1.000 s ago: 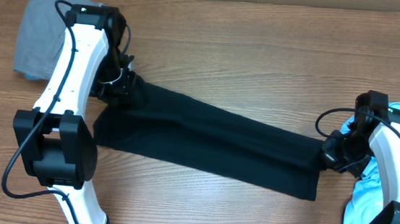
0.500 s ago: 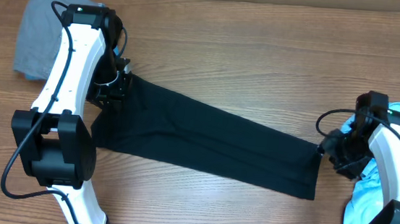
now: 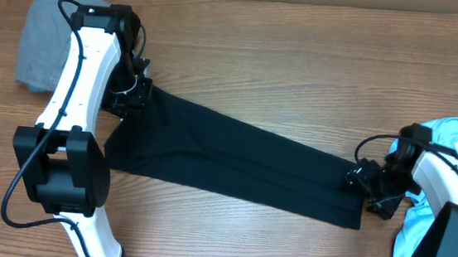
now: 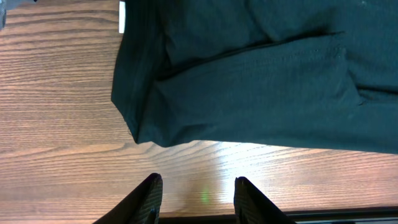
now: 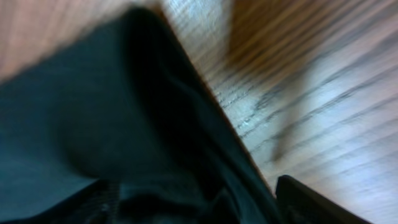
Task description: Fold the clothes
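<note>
The black T-shirt (image 3: 234,162) lies flat as a long folded strip, running diagonally from the middle left to the lower right of the table. My left gripper (image 3: 132,97) hovers at its upper left end. In the left wrist view that gripper (image 4: 199,190) is open over bare wood, the shirt's (image 4: 261,81) edge just beyond its fingertips, and a white label (image 4: 122,15) shows at the top. My right gripper (image 3: 362,188) sits at the strip's right end. In the blurred right wrist view it (image 5: 186,190) is open wide, with black fabric (image 5: 93,112) lying between its fingers.
A grey garment (image 3: 41,37) lies at the back left corner, partly under the left arm. A light blue T-shirt (image 3: 452,140) is bunched at the right edge, behind the right arm. Bare wooden table (image 3: 301,68) stretches behind the black strip.
Both grippers have opened and let go of the black shirt's ends. The right gripper has shifted left and toward the front, over the strip's right end. The left gripper has barely moved.
</note>
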`<state>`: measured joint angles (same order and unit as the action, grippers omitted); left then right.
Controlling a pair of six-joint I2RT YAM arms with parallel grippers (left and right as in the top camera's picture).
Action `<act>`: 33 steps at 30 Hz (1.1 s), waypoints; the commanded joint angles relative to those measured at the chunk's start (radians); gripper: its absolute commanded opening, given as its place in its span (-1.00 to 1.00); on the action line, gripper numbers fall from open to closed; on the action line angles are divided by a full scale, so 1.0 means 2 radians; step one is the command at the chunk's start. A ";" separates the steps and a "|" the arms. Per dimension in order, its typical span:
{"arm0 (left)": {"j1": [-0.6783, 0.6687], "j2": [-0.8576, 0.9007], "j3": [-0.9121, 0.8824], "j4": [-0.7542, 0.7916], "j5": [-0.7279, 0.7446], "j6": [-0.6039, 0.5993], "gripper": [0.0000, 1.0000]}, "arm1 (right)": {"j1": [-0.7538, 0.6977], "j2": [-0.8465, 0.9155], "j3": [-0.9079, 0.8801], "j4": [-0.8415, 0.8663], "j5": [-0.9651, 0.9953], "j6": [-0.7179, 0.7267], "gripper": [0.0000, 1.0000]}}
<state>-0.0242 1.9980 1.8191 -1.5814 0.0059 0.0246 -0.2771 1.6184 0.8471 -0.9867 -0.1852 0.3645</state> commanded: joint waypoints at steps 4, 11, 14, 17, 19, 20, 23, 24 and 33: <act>0.003 -0.009 -0.002 0.002 -0.003 -0.001 -0.21 | -0.003 0.027 -0.053 0.054 -0.052 0.005 0.34; 0.003 -0.009 -0.002 0.004 -0.003 -0.001 -0.21 | -0.003 0.023 -0.030 0.043 -0.054 -0.015 -0.92; 0.003 -0.009 -0.002 0.005 -0.005 -0.001 -0.23 | -0.003 0.007 0.008 0.005 -0.049 -0.025 -0.92; 0.003 -0.009 -0.002 0.006 -0.005 -0.001 -0.26 | -0.006 -0.010 0.066 -0.052 0.000 -0.021 -0.92; 0.003 -0.009 -0.002 0.008 -0.005 -0.001 -0.25 | -0.010 -0.019 0.114 -0.096 0.048 -0.013 -0.92; 0.003 -0.009 -0.002 0.010 -0.005 -0.001 -0.24 | -0.013 -0.021 0.136 -0.113 0.065 -0.011 -0.92; 0.003 -0.009 -0.002 0.014 -0.005 -0.001 -0.23 | -0.019 -0.028 0.203 -0.152 0.089 -0.012 -0.92; 0.003 -0.009 -0.002 0.014 -0.005 -0.001 -0.22 | -0.019 -0.030 0.223 -0.162 0.088 -0.012 -0.92; 0.003 -0.009 -0.002 0.022 -0.002 -0.003 -0.24 | 0.071 -0.035 0.255 -0.167 0.034 0.005 -0.92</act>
<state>-0.0242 1.9980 1.8187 -1.5398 0.0029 0.0250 -0.2363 1.5593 1.3556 -1.3323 -0.0860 0.3412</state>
